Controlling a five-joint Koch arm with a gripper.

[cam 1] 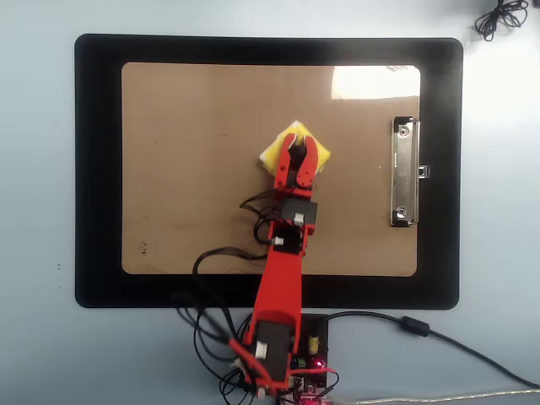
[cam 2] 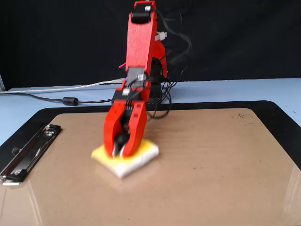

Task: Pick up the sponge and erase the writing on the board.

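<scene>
The yellow sponge [cam 1: 272, 152] with white edges lies flat on the middle of the tan board [cam 1: 186, 169]. My red gripper [cam 1: 299, 143] comes down on its top, one jaw on each side of the sponge's centre, and is closed on it. The black dot shows between the jaws. In the fixed view the gripper [cam 2: 121, 151] presses on the sponge [cam 2: 143, 151], which rests on the board [cam 2: 211, 165]. No dark-brown writing shows on the board in either view. Only faint specks [cam 1: 143, 247] show near one corner.
The silver clip [cam 1: 404, 173] sits at the board's right side in the overhead view and at the left [cam 2: 28, 153] in the fixed view. The black mat [cam 1: 97, 169] lies under the board. Cables [cam 1: 439, 333] run from the arm's base.
</scene>
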